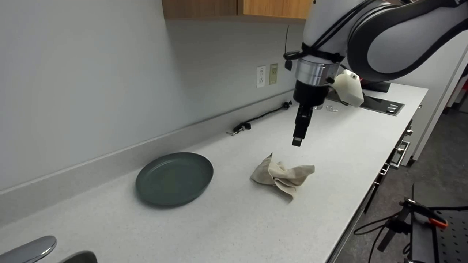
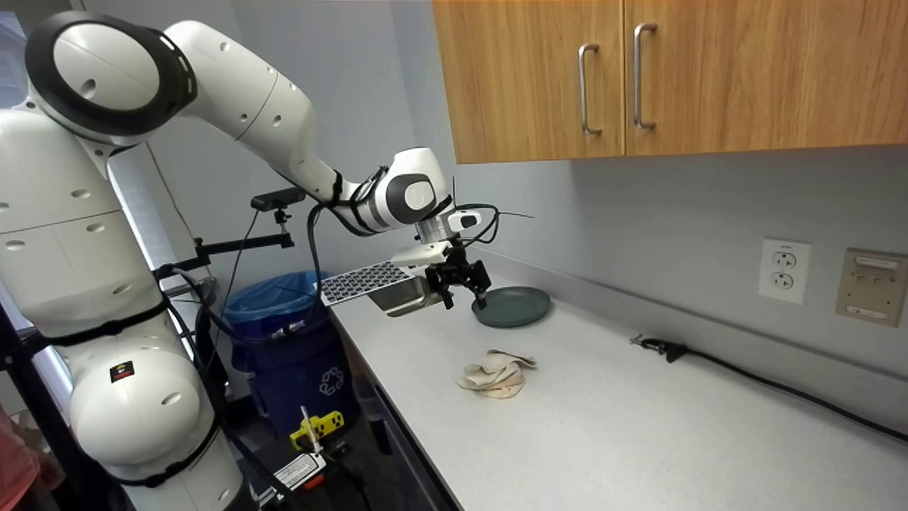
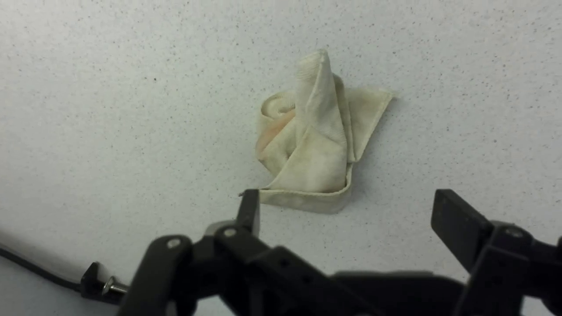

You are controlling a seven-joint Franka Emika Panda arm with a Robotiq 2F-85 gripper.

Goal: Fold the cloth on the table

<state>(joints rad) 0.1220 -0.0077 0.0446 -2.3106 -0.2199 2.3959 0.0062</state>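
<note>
- A white tabletop point(image 1: 226, 230) lines a wall point(image 1: 98, 80).
- The cloth point(image 1: 283, 176) lies crumpled, apart from a plate point(image 1: 174, 179).
- The pincer point(image 3: 346, 195) hangs above the tabletop, jaws spread wide.

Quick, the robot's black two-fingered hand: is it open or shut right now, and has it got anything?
Hand: open, holding nothing; the crumpled beige fabric cloth lies lower down, outside its grip.
</note>
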